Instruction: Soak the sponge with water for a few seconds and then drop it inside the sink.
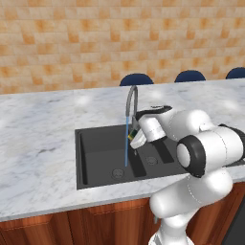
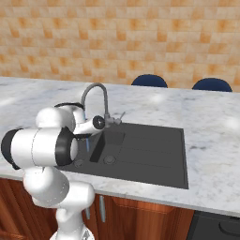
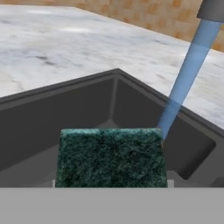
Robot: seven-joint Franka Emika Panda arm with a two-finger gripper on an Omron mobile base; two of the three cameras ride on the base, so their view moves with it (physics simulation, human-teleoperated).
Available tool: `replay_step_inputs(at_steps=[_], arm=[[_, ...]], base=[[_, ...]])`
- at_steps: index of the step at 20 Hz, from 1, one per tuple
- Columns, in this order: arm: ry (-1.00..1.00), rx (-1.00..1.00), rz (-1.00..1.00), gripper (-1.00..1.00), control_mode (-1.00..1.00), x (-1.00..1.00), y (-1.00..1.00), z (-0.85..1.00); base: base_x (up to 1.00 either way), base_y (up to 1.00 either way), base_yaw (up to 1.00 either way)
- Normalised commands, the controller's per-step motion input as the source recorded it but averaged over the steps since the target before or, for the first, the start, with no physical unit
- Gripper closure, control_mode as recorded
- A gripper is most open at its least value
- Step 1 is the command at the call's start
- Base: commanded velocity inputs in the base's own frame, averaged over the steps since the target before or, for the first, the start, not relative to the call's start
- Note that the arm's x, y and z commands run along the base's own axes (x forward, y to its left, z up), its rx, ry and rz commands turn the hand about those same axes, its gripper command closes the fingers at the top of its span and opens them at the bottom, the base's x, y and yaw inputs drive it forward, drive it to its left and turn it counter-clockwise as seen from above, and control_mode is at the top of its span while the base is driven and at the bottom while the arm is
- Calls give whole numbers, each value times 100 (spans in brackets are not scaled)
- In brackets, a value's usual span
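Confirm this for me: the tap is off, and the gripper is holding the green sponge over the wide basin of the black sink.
Not quite. The tap is running: a thin blue stream of water falls from the faucet into the wide basin, clear in the left base view. The rest stands: the gripper holds the sponge over the sink, at the stream's edge in the hand view.

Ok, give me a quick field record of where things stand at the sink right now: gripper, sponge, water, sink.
gripper: shut on the sponge, held over the sink
sponge: dark green, in the jaws, above the wide basin
water: running from the faucet; the stream meets the sponge's corner in the hand view
sink: black double basin; both drains visible, nothing lying in it
step: soaking; drop not yet done
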Motion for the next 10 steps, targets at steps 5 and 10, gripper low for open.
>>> replay_step_inputs(at_steps=[5, 10], arm=[[0, 0, 0, 100, -100, 21, 0, -17], [0, 0, 0, 100, -100, 15, 0, -23]], base=[[0, 0, 0], [0, 0, 0]])
